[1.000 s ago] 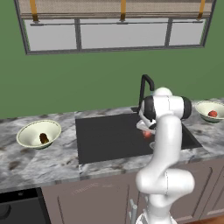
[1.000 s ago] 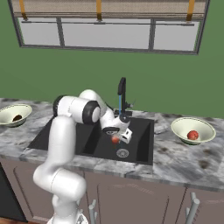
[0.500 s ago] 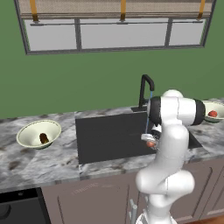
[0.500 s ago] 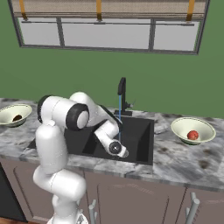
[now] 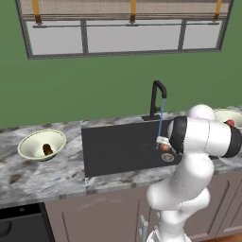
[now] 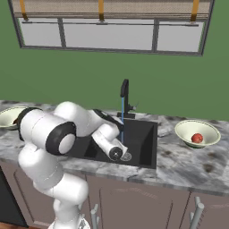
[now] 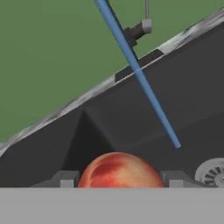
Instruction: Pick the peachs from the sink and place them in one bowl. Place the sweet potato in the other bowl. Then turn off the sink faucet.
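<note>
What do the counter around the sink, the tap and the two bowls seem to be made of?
The counter looks like polished grey marble or stone, going by its veined mottling. The tap looks like matte black metal: slim, dark, no shine. The bowls look like glazed ceramic, pale cream-green with whitish rims, though they could be plastic.

A matte black rectangular sink basin [image 5: 118, 151] sits in a grey marbled counter with white veining [image 5: 28, 172]. A thin bright blue water stream [image 7: 140, 81] falls from the slim black gooseneck faucet [image 5: 157, 97]. The round peach [image 7: 120, 171] blends orange-red with yellow. Both pale cream-green bowls [image 5: 41, 143] [image 6: 197, 132] have whitish rims; one holds a dark brown tuber [image 5: 47, 150]. The wall [image 5: 94, 90] is flat green.
</note>
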Robot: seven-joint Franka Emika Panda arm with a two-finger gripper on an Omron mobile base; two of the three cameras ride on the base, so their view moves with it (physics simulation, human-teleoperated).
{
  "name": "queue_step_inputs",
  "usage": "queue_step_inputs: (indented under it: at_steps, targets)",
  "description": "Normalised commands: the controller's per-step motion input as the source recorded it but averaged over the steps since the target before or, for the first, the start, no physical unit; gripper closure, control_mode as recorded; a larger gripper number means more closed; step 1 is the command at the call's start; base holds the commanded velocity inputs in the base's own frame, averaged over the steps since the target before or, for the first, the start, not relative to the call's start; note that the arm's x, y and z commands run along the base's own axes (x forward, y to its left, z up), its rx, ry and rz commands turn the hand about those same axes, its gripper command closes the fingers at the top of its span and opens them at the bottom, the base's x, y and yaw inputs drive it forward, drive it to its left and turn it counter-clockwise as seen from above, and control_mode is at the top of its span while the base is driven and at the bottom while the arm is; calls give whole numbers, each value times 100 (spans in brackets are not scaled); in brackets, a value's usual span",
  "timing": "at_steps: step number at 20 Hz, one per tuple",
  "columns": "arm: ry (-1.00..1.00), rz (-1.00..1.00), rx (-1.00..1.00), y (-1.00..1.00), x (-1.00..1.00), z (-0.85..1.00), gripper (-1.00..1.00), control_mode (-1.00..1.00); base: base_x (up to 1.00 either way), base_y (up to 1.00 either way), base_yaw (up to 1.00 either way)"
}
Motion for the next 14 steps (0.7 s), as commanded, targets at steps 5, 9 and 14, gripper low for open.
queue_step_inputs:
  at_steps: [5,9,14]
  targets:
    - [0,0,7,-55,-2,100,100,-100,0,0,0]
    - [0,-1,1,-73,-41,99,100,-100,0,0,0]
    - [0,-7,0,-90,-53,84,100,-100,0,0,0]
